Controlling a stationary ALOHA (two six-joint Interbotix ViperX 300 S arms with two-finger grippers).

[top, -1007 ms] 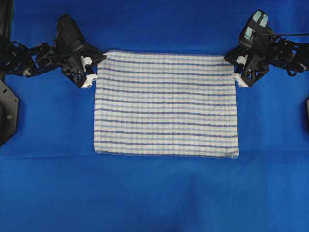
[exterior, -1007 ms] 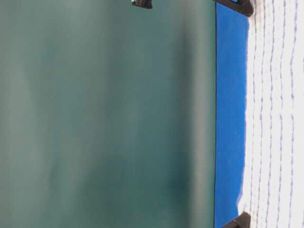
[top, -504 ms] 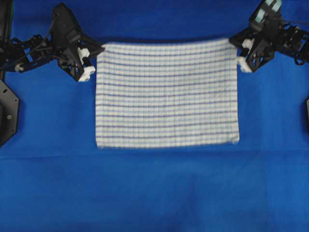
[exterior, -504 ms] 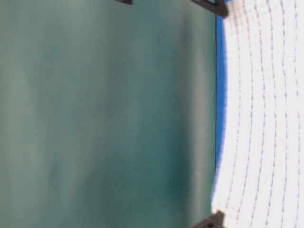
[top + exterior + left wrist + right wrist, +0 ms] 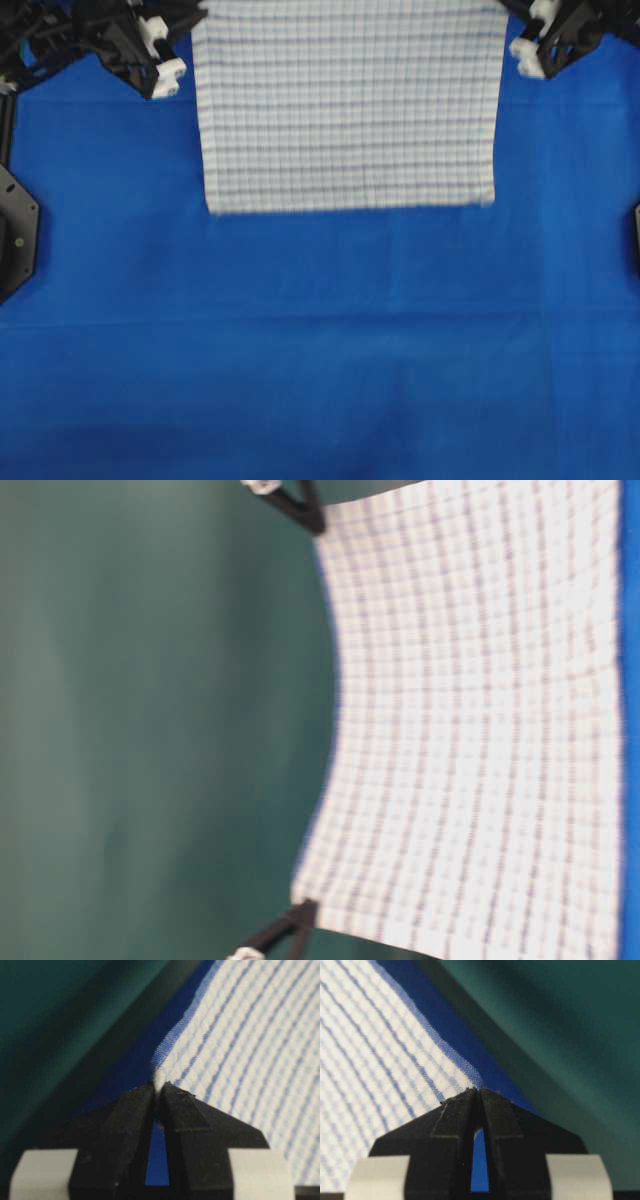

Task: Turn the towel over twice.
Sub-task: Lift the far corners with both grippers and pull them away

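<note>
The towel [image 5: 345, 100], white with thin blue stripes, hangs stretched between my two grippers, and its near edge trails on the blue sheet. In the table-level view the towel [image 5: 480, 730] is raised like a curtain, its top edge sagging between the two held corners. My left gripper [image 5: 190, 12] is shut on the towel's far left corner. The left wrist view shows that corner of the towel [image 5: 250, 1050] pinched at the tips of the left gripper [image 5: 159, 1085]. My right gripper [image 5: 512, 12] is shut on the far right corner. In the right wrist view the towel [image 5: 370, 1060] ends between the closed tips of the right gripper [image 5: 479, 1091].
A plain bright-blue sheet [image 5: 320, 350] covers the table. Black arm bases sit at the left edge [image 5: 15, 230] and the right edge [image 5: 636, 235]. A dark green wall [image 5: 150, 730] stands behind the table.
Both grippers have risen and pulled back with the far corners. The towel has come up off the sheet, and its near edge has slid toward the back.
</note>
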